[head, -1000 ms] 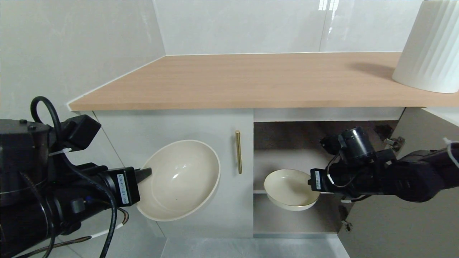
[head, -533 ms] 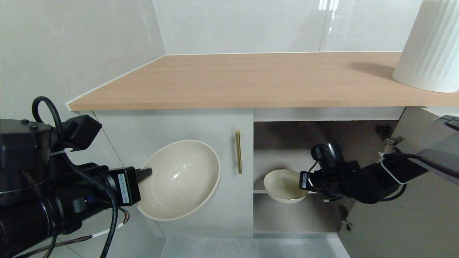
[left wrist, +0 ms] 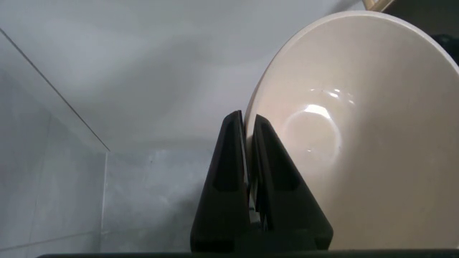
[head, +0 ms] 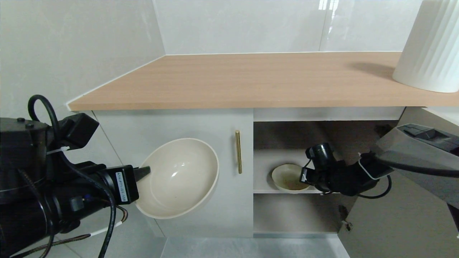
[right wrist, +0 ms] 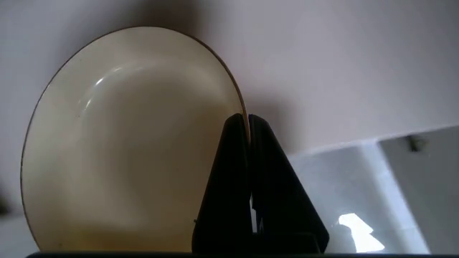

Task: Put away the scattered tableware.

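The left end effector is clamped narrowly on the rim of a large cream round ceramic bowl. It holds the bowl tilted on edge, with the hollow facing outward. The bowl hangs in front of the closed pale cabinet door, just left of the slim brass door handle.

To the right of that handle the cabinet stands open. There the right end effector pinches the rim of a small cream dark-edged bowl. That bowl sits at the level of the white inner shelf, but whether it touches the shelf cannot be told.

Above the handle runs the wooden tabletop. A white ribbed vessel stands on it, far right of the handle.
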Robot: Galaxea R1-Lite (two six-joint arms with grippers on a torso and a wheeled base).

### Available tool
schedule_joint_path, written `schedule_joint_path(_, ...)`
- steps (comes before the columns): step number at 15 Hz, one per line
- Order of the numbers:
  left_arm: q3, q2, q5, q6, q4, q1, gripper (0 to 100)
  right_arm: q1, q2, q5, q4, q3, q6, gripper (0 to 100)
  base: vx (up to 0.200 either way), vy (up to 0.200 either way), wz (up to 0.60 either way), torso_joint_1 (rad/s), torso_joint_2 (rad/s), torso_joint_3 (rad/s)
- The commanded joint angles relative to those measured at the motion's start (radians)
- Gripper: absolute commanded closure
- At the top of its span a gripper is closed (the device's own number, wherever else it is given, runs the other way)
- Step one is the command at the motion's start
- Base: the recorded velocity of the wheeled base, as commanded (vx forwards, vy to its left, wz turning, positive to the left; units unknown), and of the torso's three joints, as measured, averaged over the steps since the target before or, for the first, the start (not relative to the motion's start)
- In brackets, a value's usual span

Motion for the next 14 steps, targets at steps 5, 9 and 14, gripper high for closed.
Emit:
schedule_joint_path(5, 0.001, 0.002, 0.001, 0.000, 0.000, 0.000, 100, -0.026, 0.079, -0.109, -0.002, -0.076, 0.001, 100, 0.000, 0.000, 0.00, 0.000, 0.00, 0.000)
schedule_joint_path(9, 0.001, 0.002, 0.001, 0.000, 0.000, 0.000, 100, -0.043, 0.086, -0.118, -0.005, -0.096, 0.004, 100, 0.000, 0.000, 0.00, 0.000, 0.00, 0.000)
schedule_joint_path(14, 0.001, 0.002, 0.001, 0.000, 0.000, 0.000, 100, -0.047, 0.087, -0.125, -0.005, -0.102, 0.006, 100, 0.000, 0.000, 0.00, 0.000, 0.00, 0.000)
